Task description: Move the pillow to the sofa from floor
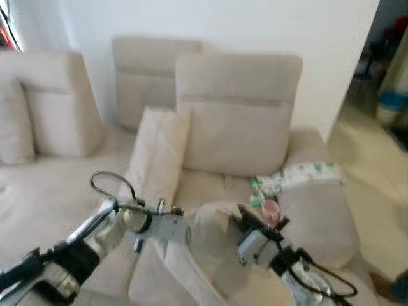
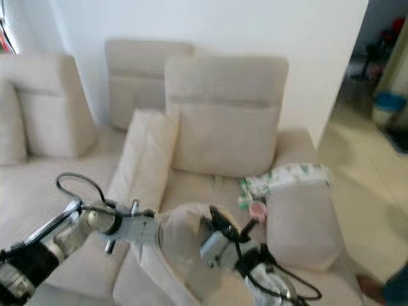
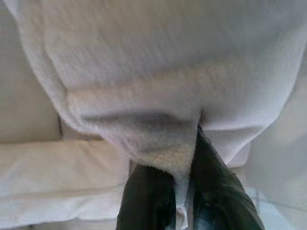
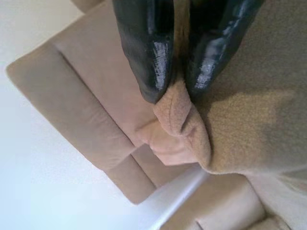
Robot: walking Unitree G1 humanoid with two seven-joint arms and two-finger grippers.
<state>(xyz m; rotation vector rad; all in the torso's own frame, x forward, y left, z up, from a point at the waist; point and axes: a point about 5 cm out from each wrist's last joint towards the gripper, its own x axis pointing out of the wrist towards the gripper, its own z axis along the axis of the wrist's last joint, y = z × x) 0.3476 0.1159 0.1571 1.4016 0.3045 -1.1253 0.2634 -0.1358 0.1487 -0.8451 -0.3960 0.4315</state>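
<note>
The soft, light pillow hangs over the front edge of the sofa, left gripper and right gripper each pinching a floppy corner, likely to sag.

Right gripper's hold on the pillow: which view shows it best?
The right wrist view: both black fingers of the right gripper pinch a fold of the pillow between them. The eye views show that gripper against the held pillow above the sofa, blurred. The left wrist view shows the left gripper's own pinch.
</note>
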